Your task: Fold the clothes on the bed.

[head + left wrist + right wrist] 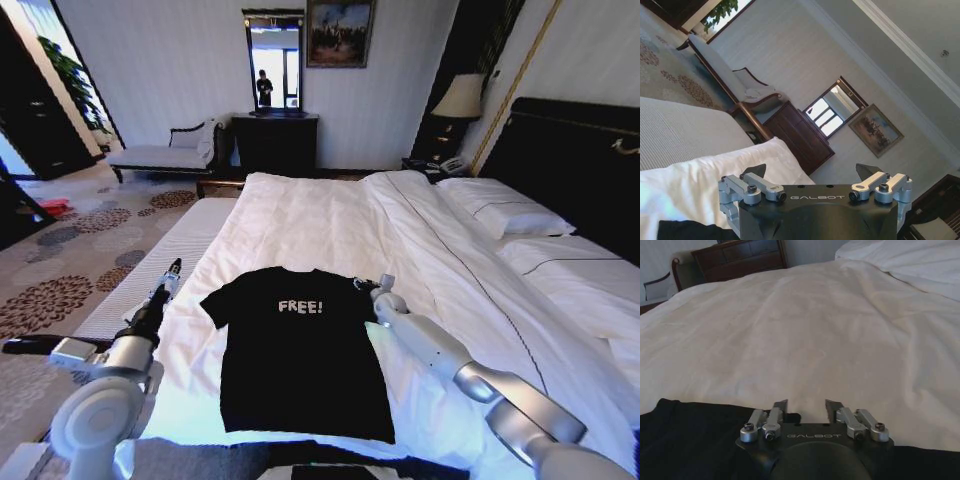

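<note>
The clothes, a black T-shirt (305,350) with white "FREE!" lettering, lie flat and face up on the bed's white duvet (320,220). My right gripper (372,285) sits at the shirt's right shoulder edge. In the right wrist view it (806,407) is open over the black fabric (690,440), nothing between its fingers. My left gripper (172,270) hovers left of the shirt's left sleeve, apart from it, near the duvet's edge. In the left wrist view it (812,172) stands wide open and a corner of the shirt (685,230) shows below it.
White pillows (505,215) and a dark headboard (580,160) lie to the right. A pale striped bench (170,245) adjoins the bed on the left, with patterned carpet (60,270) beyond. A chaise (160,155) and a dark dresser (275,140) stand at the far wall.
</note>
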You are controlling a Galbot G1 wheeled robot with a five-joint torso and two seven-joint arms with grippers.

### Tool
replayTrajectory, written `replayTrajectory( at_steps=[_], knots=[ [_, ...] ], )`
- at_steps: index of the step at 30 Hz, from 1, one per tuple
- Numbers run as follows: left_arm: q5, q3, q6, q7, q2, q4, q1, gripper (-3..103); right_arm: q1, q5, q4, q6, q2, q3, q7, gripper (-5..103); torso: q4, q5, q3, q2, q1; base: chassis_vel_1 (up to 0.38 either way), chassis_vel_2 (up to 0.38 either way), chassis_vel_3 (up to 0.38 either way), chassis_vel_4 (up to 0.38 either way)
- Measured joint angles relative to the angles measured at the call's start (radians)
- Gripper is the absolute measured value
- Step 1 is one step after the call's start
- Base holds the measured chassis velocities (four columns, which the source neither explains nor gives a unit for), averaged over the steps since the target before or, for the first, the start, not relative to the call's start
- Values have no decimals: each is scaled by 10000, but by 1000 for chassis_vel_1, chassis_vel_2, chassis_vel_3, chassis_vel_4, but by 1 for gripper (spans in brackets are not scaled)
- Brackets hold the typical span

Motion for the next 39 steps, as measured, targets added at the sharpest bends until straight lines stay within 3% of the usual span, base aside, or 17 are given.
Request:
replayTrajectory(
  at_steps=[1, 4, 8, 9, 11, 39],
  knots=[
    [5, 6, 0, 0, 0, 8, -8, 100, -1, 0, 9, 8, -5, -2, -3, 40, 0, 0, 0, 0, 0, 0, 0, 0, 0],
    [105, 119, -8, 14, 4, 149, -130, 100, -18, -25, 67, 111, -46, -42, -73, 24, 0, 1, 0, 0, 0, 0, 0, 0, 0],
    [128, 166, -12, 18, 19, 225, -199, 100, -23, -28, 127, 156, -67, -62, -106, 19, 1, 1, 0, 0, 0, 0, 0, 0, 0],
    [151, 180, -13, 21, 34, 267, -228, 100, -22, -26, 174, 176, -90, -70, -129, 7, 0, 1, 0, 0, 0, 0, 0, 0, 0],
    [170, 192, -17, 24, 39, 302, -249, 100, -23, -20, 210, 198, -112, -79, -156, 3, 0, 0, 0, 0, 0, 0, 0, 0, 0],
    [166, 289, -51, 32, 176, 643, -547, 100, 564, -135, -278, 693, 22, -130, -359, 0, 1, 1, 0, -1, 0, 0, 0, 0, 0]
  ],
)
